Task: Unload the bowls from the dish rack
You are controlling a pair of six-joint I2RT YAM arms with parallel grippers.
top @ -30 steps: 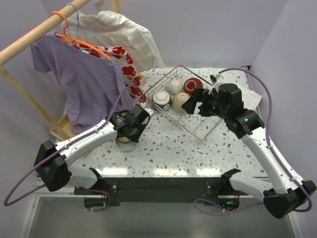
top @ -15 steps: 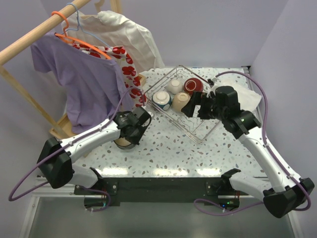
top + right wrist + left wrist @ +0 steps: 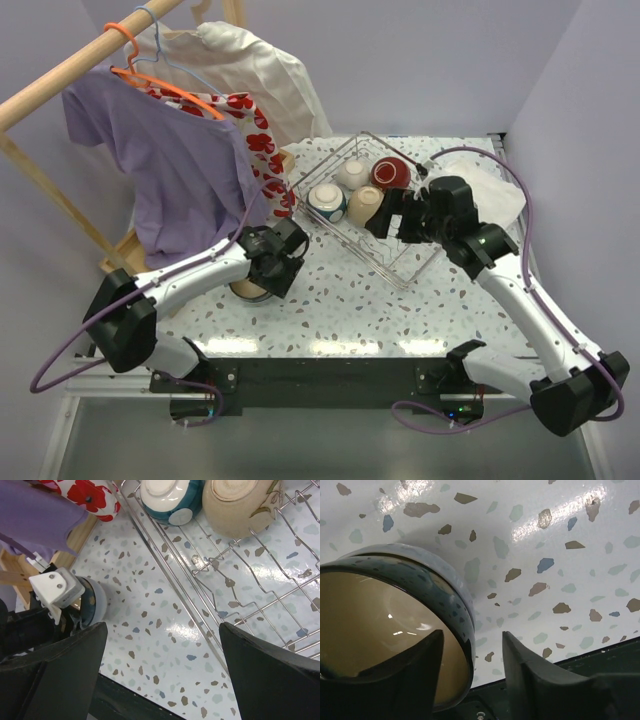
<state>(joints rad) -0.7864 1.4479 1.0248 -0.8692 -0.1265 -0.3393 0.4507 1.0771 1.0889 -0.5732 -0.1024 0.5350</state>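
Table [image 3: 560,555]: a smooth, glossy speckled finish is noted. Dish rack [image 3: 405,262]: shiny metal wire. Dark blue bowl [image 3: 427,575]: glazed, glossy. Shirt [image 3: 170,170]: matt cloth. Rail [image 3: 60,78]: bare wood.

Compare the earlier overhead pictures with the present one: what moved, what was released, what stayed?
The left gripper opened, letting go of the dark blue bowl, which sits in a lighter bowl. The right gripper, open throughout, edged down near the beige bowl. The dish rack and everything in it stayed put.
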